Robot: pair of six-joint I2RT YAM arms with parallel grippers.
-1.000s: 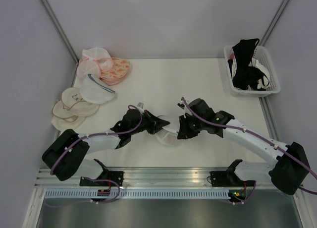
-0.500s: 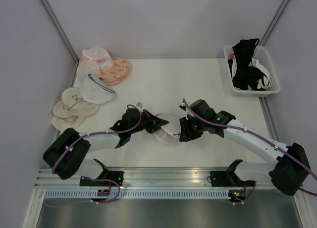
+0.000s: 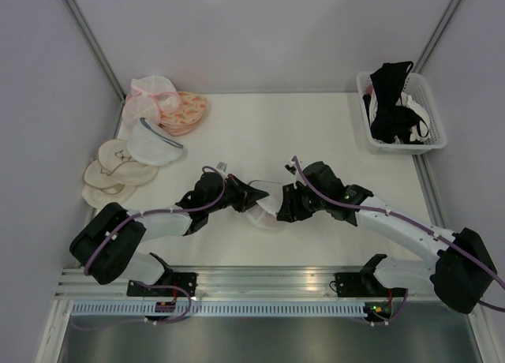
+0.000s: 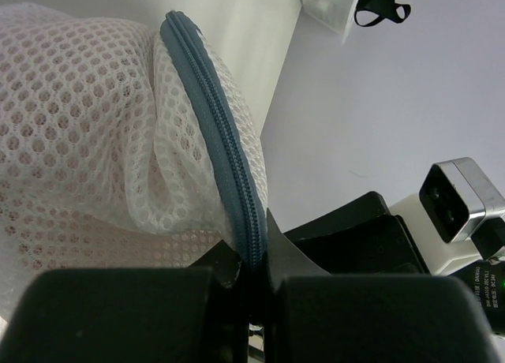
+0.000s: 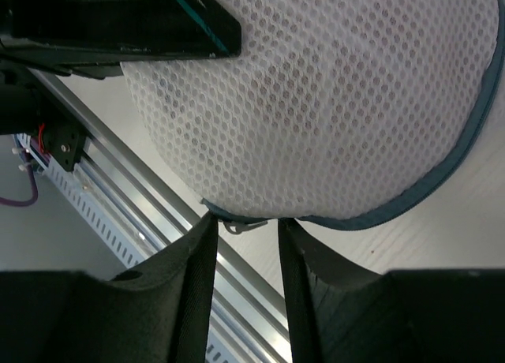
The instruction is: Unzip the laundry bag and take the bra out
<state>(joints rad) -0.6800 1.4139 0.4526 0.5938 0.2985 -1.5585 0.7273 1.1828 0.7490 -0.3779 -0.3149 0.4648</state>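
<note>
Unzip step: left gripper (image 4: 252, 272) clenched on laundry bag (image 4: 87, 118) zipper rim (image 4: 215, 118), right gripper (image 5: 245, 248) jaws parted around zipper pull (image 5: 239, 225); next, pinch it.

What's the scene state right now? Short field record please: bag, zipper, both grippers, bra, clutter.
laundry bag: between the two grippers, near the table's front edge
zipper rim: closed along the stretch in view
left gripper: shut on the zipper rim
right gripper: open, jaws either side of the pull tab, not clamped
bra: not out; cannot be made out through the mesh
basket: far right, black garments inside
left pile: mesh pouches, cream cups, an orange bra
</note>
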